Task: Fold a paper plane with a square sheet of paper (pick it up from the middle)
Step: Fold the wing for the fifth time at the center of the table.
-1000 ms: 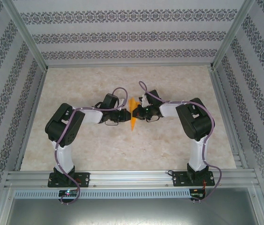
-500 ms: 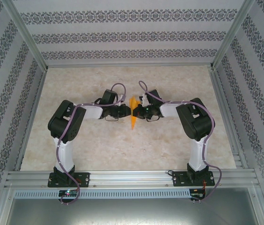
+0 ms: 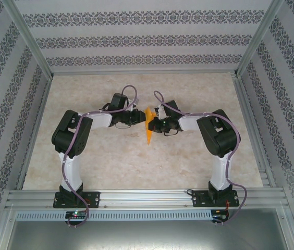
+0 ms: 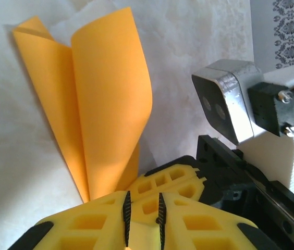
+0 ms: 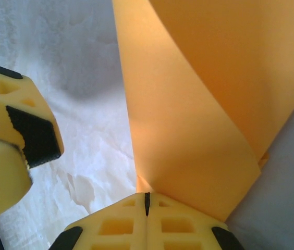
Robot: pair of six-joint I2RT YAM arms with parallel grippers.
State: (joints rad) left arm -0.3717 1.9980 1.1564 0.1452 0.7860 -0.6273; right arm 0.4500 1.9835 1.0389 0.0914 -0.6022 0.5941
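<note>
One sheet [image 3: 147, 127] — left tool [image 4: 143, 211], right tool [image 5: 147, 200].

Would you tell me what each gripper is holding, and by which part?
The right gripper pinches the orange paper at the narrow end where its layers converge. The left gripper holds nothing; its jaws stand slightly apart beside the paper.

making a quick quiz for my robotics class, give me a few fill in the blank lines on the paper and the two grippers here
1. The sheet of paper is bright ____.
2. The right gripper is shut on the ____.
3. The left gripper has ____ between its pads.
4. Seen from above, the sheet sits ____ the two grippers.

Missing words: orange; paper; nothing; between.
</note>
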